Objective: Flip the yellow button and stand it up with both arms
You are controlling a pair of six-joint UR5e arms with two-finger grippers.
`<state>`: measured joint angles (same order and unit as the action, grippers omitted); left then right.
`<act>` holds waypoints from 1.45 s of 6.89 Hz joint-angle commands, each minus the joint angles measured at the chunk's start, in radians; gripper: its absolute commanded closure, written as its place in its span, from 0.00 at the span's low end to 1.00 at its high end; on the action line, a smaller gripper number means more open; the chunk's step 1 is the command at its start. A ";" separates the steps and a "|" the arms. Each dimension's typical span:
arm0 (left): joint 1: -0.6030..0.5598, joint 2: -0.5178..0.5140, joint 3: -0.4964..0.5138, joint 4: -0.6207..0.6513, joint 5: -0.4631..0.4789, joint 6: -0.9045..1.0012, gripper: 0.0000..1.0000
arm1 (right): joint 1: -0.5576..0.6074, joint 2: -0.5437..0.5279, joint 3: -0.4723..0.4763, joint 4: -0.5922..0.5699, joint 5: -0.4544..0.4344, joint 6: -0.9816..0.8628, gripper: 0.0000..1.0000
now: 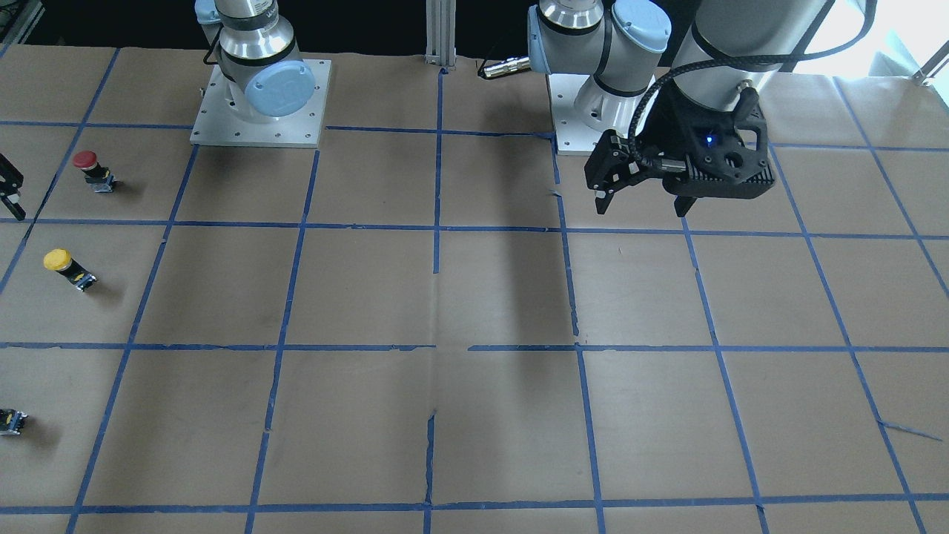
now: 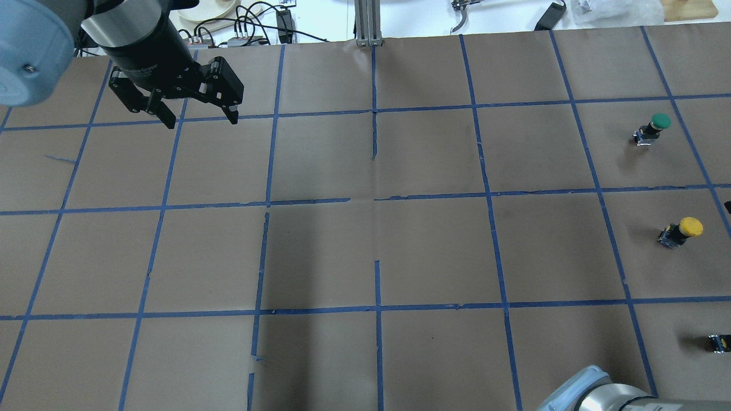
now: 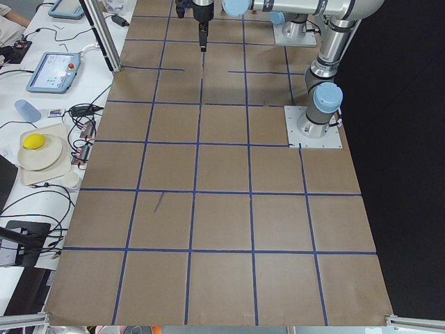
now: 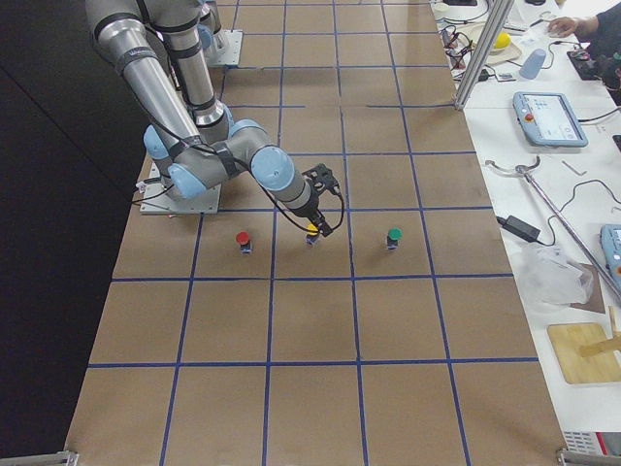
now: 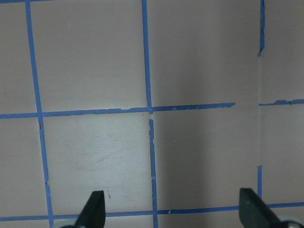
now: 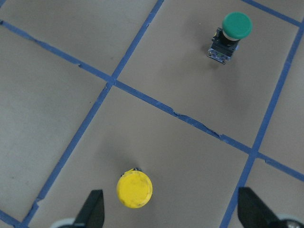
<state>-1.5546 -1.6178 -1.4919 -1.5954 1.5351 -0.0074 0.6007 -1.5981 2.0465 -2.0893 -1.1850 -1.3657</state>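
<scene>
The yellow button point(image 6: 134, 189) stands upright on the paper, cap up, and also shows in the front view point(image 1: 67, 268), the overhead view point(image 2: 682, 231) and the right side view point(image 4: 311, 233). My right gripper point(image 6: 173, 213) is open and empty. It hovers above the button, which lies between its fingers, nearer the left one in the wrist view. My left gripper point(image 1: 641, 204) is open and empty, held high near its base, far from the button. It also shows in the overhead view point(image 2: 200, 120) and in its wrist view point(image 5: 173, 211) over bare paper.
A red-capped button point(image 1: 89, 169) and a green-capped button point(image 6: 230, 35) stand on either side of the yellow one, one grid square away. Blue tape grids the brown paper.
</scene>
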 commanded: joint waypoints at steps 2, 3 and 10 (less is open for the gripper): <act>0.033 0.029 0.030 -0.105 -0.003 -0.093 0.01 | 0.025 -0.071 -0.029 0.081 -0.114 0.332 0.00; 0.028 0.033 0.048 -0.106 -0.001 -0.095 0.01 | 0.052 -0.107 -0.028 0.115 -0.149 0.435 0.00; 0.033 0.029 0.068 -0.101 0.008 0.018 0.01 | 0.640 -0.216 -0.215 0.552 -0.460 1.369 0.00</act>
<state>-1.5219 -1.5900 -1.4219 -1.6956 1.5421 -0.0052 1.1849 -1.8511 1.8742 -1.6479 -1.6429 -0.1216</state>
